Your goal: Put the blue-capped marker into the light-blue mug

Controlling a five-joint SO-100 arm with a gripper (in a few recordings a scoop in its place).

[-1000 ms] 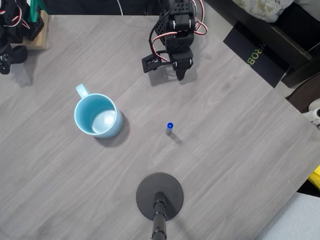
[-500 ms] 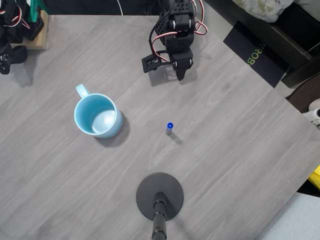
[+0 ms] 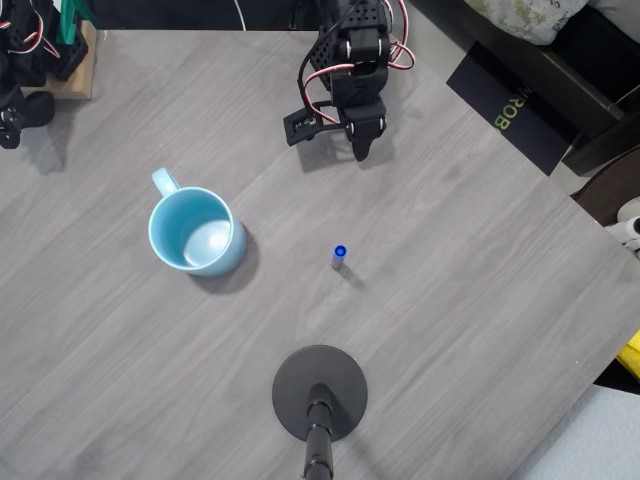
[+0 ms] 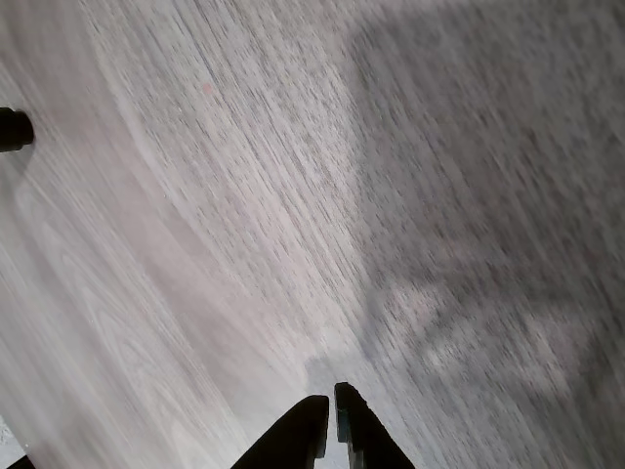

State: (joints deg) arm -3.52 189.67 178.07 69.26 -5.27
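— Since the marker (image 3: 340, 255) stands on end under the overhead camera, how much of it can you make out?

— Little: a small blue dot of cap with a sliver of grey barrel below it, near the middle of the table (image 3: 480, 300). Its length is hidden by the angle.

— And the mug (image 3: 195, 231)?

— At about nine o'clock from the marker, well apart from it, mouth up and handle pointing to eleven o'clock. Its glossy inside is open to view.

— Where is the gripper (image 3: 358, 150)?

— At twelve o'clock from the marker, near the table's far edge, with the arm's upper part cut off by the top of the overhead view. In the wrist view the two dark fingertips (image 4: 311, 420) sit together with only a hairline gap, clamped on nothing, above bare wood grain that is blurred.

— Anything in the way?

— A round black stand base (image 3: 320, 392) sits at six o'clock from the marker, its pole cut off at the bottom edge. Between gripper, marker and mug the wood lies open. The table's right edge runs diagonally, well apart from the marker.

— That dark thing at nine o'clock in the wrist view?

— Cut off by the frame; I cannot tell what it is.
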